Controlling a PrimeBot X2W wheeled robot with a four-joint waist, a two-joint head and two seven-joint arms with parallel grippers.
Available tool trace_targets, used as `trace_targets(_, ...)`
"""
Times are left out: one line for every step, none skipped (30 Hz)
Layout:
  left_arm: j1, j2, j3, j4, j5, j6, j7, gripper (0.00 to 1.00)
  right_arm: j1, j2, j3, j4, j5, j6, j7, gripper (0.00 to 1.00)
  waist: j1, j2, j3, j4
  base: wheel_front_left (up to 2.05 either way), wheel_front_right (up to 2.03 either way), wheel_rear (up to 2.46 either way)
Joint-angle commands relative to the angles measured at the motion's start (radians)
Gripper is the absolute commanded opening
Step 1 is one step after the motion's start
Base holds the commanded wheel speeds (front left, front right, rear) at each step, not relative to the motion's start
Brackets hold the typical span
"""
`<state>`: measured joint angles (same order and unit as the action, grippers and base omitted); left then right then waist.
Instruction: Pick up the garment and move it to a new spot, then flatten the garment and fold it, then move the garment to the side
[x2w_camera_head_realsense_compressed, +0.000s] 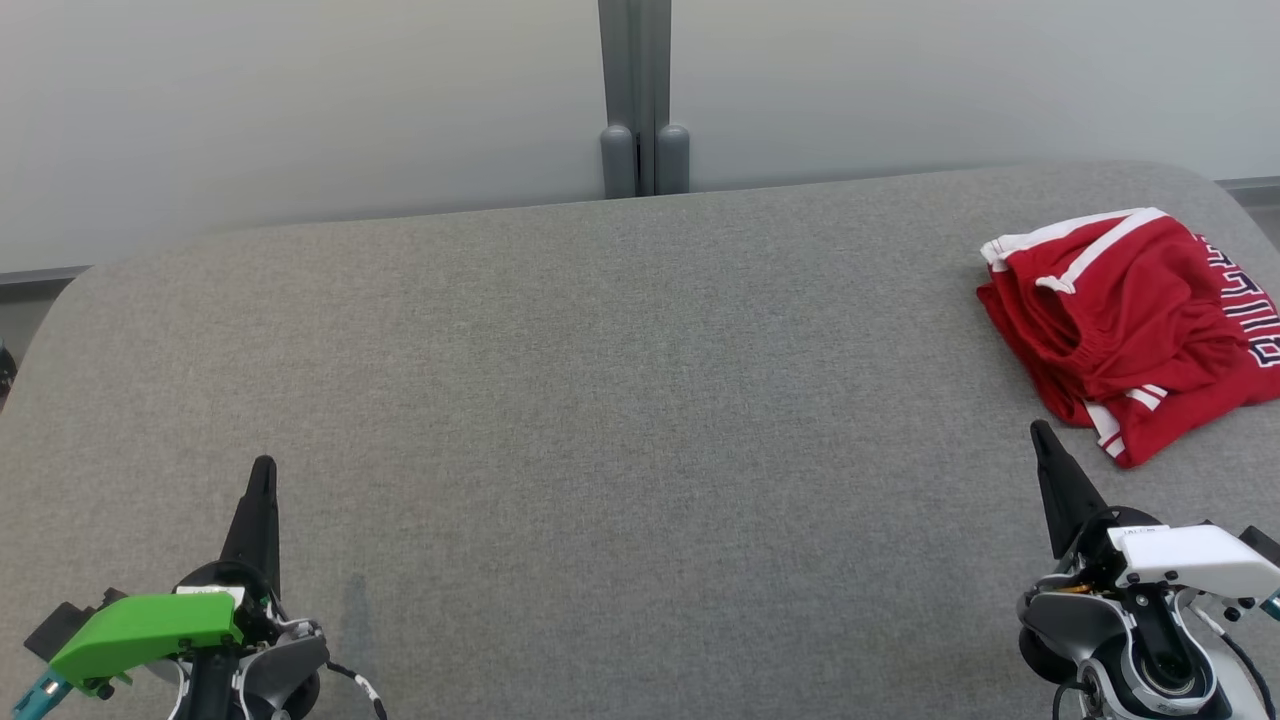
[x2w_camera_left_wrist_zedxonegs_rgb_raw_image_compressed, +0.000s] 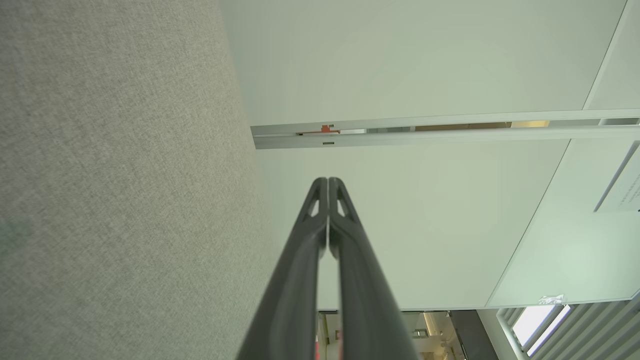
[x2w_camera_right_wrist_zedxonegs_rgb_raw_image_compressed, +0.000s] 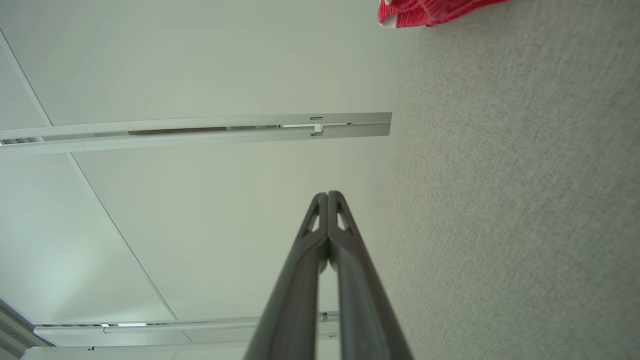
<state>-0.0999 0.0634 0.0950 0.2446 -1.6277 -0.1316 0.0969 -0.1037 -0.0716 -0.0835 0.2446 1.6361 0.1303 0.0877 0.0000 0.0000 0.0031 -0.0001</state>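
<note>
The garment (x2w_camera_head_realsense_compressed: 1135, 330), red with white stripes and dark lettering, lies folded in a pile at the far right of the grey fabric surface (x2w_camera_head_realsense_compressed: 600, 400). A red edge of the garment (x2w_camera_right_wrist_zedxonegs_rgb_raw_image_compressed: 425, 11) also shows at the top of the right wrist view. My right gripper (x2w_camera_head_realsense_compressed: 1040, 430) is shut and empty, its tips just short of the garment's near edge. My left gripper (x2w_camera_head_realsense_compressed: 264, 465) rests at the lower left, shut and empty, far from the garment. In the wrist views the left gripper (x2w_camera_left_wrist_zedxonegs_rgb_raw_image_compressed: 328, 181) and the right gripper (x2w_camera_right_wrist_zedxonegs_rgb_raw_image_compressed: 327, 194) both have their fingertips pressed together.
A pale partition wall (x2w_camera_head_realsense_compressed: 300, 110) stands behind the surface, with a grey post (x2w_camera_head_realsense_compressed: 643, 100) at its middle. The surface's rounded far corners curve down at left and right. The garment sits close to the right edge.
</note>
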Motion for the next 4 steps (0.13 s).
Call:
trace_targets(-0.014, 0.0, 0.004, 0.001, -0.002, -0.003, 0.005, 0.0, -0.007, 0.001, -0.003, 0.002, 0.001, 0.001, 0.006, 0.0, 0.0, 0.0, 0.0, 0.0, 0.0, 0.0, 0.0)
trace_targets(-0.014, -0.001, 0.004, 0.001, -0.002, -0.003, 0.006, 0.0, -0.007, 0.002, -0.003, 0.002, 0.001, 0.001, 0.006, 0.0, 0.0, 0.0, 0.0, 0.0, 0.0, 0.0, 0.0)
trace_targets(-0.014, -0.001, 0.004, 0.001, -0.001, -0.003, 0.004, 0.0, -0.007, 0.002, -0.004, 0.002, 0.0, 0.001, 0.007, 0.0, 0.0, 0.0, 0.0, 0.0, 0.0, 0.0, 0.0)
trace_targets(-0.013, -0.001, 0.004, 0.001, -0.001, -0.003, 0.004, 0.0, -0.007, 0.002, -0.004, 0.002, 0.0, 0.001, 0.007, 0.0, 0.0, 0.0, 0.0, 0.0, 0.0, 0.0, 0.0)
